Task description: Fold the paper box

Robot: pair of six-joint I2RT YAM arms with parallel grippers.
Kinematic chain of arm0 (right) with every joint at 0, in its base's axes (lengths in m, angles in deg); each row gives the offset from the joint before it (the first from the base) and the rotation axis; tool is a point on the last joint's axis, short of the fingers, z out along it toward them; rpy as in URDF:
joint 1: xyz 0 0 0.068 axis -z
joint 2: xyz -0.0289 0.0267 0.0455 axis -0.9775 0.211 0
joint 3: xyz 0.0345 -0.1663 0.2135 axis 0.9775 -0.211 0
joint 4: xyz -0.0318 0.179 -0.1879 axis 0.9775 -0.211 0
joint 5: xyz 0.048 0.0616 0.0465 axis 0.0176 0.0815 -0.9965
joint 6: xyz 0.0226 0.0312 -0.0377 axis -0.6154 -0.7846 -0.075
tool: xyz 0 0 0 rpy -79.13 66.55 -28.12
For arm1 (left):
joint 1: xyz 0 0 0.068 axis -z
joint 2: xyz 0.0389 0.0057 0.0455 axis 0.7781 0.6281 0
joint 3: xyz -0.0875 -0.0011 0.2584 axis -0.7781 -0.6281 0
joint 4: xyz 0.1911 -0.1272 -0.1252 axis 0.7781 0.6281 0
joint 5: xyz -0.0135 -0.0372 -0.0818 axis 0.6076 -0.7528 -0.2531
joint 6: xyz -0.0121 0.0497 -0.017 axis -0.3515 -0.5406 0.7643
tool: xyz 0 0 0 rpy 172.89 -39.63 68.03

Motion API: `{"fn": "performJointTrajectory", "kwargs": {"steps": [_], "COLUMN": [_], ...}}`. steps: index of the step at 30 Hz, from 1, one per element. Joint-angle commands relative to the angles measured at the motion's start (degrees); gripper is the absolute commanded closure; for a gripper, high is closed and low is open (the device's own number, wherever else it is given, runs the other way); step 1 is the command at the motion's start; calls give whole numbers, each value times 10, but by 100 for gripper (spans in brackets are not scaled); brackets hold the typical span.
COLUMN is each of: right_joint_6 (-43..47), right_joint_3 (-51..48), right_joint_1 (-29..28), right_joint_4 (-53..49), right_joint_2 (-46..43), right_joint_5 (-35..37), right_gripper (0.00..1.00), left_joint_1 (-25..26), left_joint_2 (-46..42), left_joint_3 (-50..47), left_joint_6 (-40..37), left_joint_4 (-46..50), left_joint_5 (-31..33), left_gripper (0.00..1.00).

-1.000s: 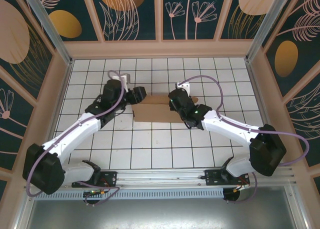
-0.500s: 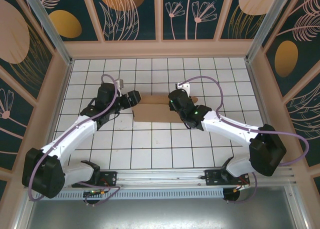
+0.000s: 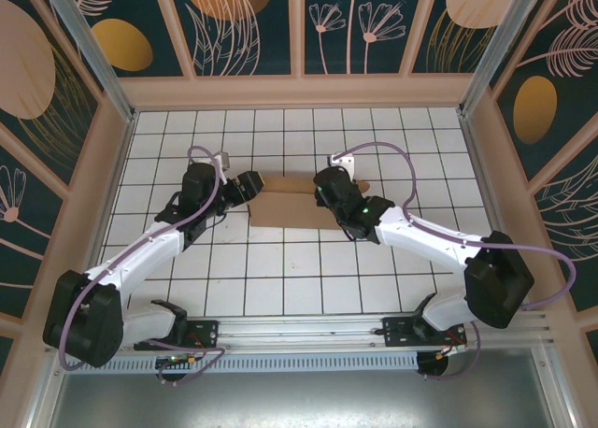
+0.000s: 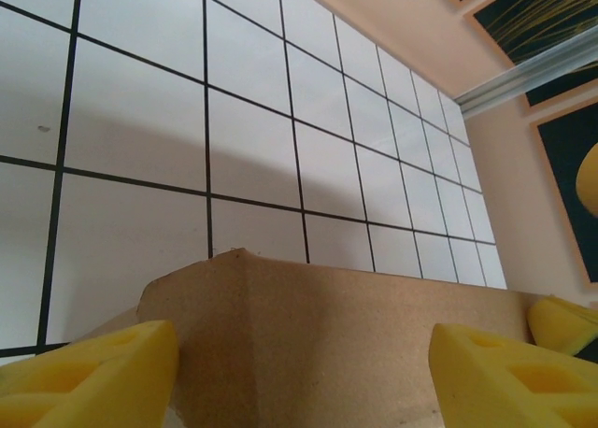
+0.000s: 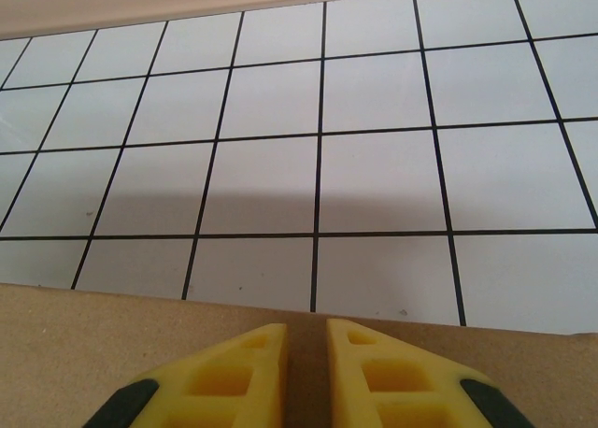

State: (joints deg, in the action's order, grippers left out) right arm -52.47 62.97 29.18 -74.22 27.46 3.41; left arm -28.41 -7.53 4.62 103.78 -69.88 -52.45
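**A:** From above, where does the paper box sit?

**B:** Midway between the table's left and right edges, nearer the far edge than the near one. It is plain brown cardboard, standing with its walls raised. The left gripper is at its left end and the right gripper over its right part.

**A:** And the left wrist view?

**B:** The yellow fingers are spread wide on either side of a raised panel with a crease near its left corner. I judge an end wall is being folded. Centre the panel first, then close and turn it along the crease.

**A:** The right wrist view?

**B:** Its fingers are pressed almost together at the cardboard's far edge. I cannot tell whether they nip it. That arm should pin the box steady.
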Motion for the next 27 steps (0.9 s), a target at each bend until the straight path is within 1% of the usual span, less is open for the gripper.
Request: {"fn": "performJointTrajectory", "kwargs": {"steps": [1,5,8,11,13,14,16,18,19,21,22,24,25,26,27], "right_joint_6": [-4,26,51,84,116,132,150,167,182,250,283,320,333,358,381], "right_joint_3": [-13,19,52,88,97,98,107,110,102,55,26,-11,-12,-4,5], "right_joint_1": [-16,-15,-10,5,16,27,56,78,83,80,74,65,68,68,69], "right_joint_4": [-92,-107,-128,-148,-143,-138,-134,-108,-88,-9,32,96,102,88,74], "right_joint_2": [36,22,11,-1,-18,-28,-39,-52,-61,-92,-112,-143,-148,-152,-155], "right_joint_5": [-73,-79,-78,-89,-114,-137,-188,-211,-222,-248,-243,-215,-214,-230,-253], "right_gripper": [79,70,62,54,46,43,42,44,45,51,53,53,53,53,53], "left_joint_1": [6,6,7,6,6,6,6,6,6,6,6,6,6,6,6], "left_joint_2": [2,-22,-25,-40,-61,-68,-76,-85,-91,-103,-109,-112,-112,-111,-112], "left_joint_3": [-15,45,89,107,101,100,102,107,109,106,104,110,115,124,125], "left_joint_6": [19,-53,-101,-146,-177,-196,-223,-249,-264,-315,-332,-340,-378,-439,-482], "left_joint_4": [-23,87,145,158,132,123,114,101,94,73,61,55,66,88,100], "left_joint_5": [-35,51,94,139,137,134,129,128,124,93,94,141,134,102,74], "left_gripper": [30,27,26,26,25,25,25,25,24,24,24,25,25,29,35]}}
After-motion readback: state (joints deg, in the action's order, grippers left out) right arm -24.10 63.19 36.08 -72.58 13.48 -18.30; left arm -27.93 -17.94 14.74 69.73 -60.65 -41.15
